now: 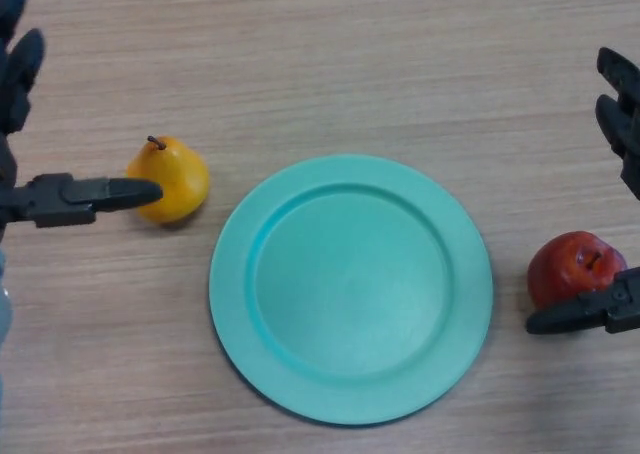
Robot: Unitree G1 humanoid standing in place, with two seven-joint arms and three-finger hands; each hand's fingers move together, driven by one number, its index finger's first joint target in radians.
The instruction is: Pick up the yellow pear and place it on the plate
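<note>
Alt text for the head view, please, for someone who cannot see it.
A yellow pear lies on a wooden table left of an empty teal plate, the left hand open beside it, thumb tip at the fruit. A red apple sits right of the plate by the open right hand.

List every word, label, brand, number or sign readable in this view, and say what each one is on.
None: no readable text shows anywhere.
Yellow pear: plain skin, no sticker.
Teal plate: unmarked.
Red apple: no label.
Left hand and right hand: plain black, no markings.
Wooden table: only wood grain.
</note>
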